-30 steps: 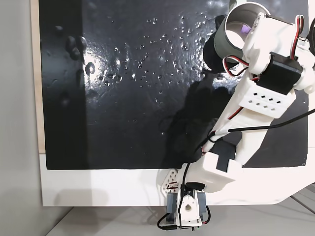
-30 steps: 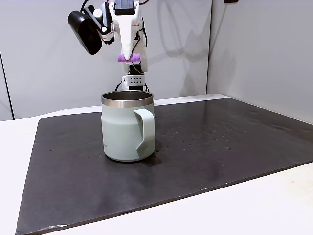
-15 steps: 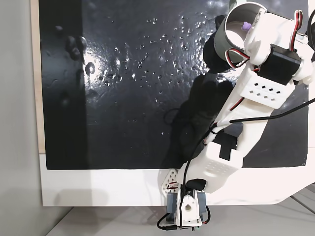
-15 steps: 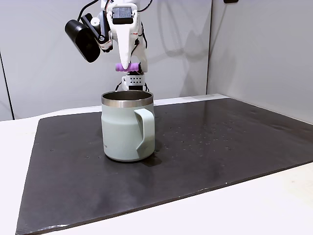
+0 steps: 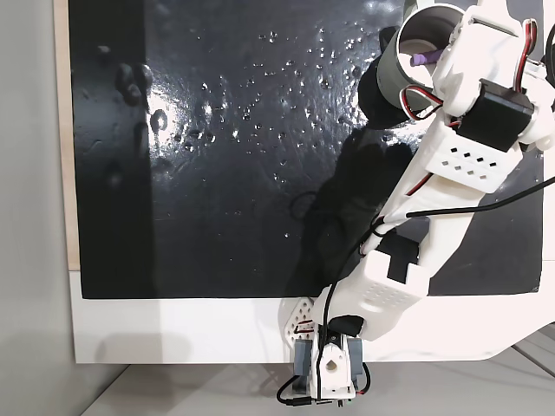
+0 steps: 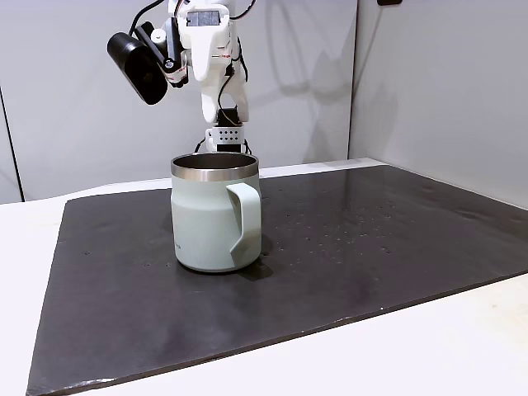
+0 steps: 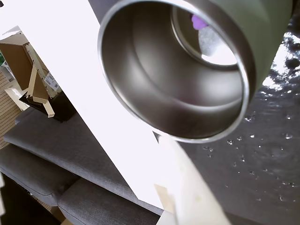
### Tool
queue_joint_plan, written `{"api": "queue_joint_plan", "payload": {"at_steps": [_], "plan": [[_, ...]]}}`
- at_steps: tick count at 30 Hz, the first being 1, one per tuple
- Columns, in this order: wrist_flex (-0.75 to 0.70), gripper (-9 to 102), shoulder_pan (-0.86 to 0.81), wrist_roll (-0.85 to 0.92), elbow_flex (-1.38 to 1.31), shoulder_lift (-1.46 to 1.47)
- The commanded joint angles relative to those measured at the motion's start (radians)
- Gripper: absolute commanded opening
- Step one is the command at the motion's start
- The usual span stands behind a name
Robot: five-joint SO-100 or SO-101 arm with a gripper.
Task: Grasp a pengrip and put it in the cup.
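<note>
Cup [image 6: 213,223]: pale matte mug with a steel rim, standing upright on the dark mat [image 6: 346,256], handle turned toward the side camera. From above, the cup [image 5: 401,69] sits at the mat's far right corner, partly under the arm.

Pen grip [image 7: 198,20]: small purple piece lying at the bottom of the cup in the wrist view; from above, a purple sliver [image 5: 420,59] shows inside the mug near its right wall.

Gripper [image 6: 216,111]: hangs above the cup mouth, pointing down, fingers parted with nothing between them.

Arm [image 5: 451,165]: white printed links with red and black wires, reaching from the base at the table's near edge to the cup.

Writing: no legible brand or label on the cup, arm or mat.

Wrist-view background: grey sofa cushions [image 7: 56,154] beyond the white table edge.
</note>
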State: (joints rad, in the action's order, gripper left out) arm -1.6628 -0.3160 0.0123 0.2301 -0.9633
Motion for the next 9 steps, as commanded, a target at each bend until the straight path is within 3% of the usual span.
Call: {"api": "queue_joint_plan", "payload": {"at_steps": [1,9], "plan": [[-0.020,33,-0.015,-0.002,-0.061,-0.038],[-0.020,32,-0.015,0.005,-0.037,-0.067]]}}
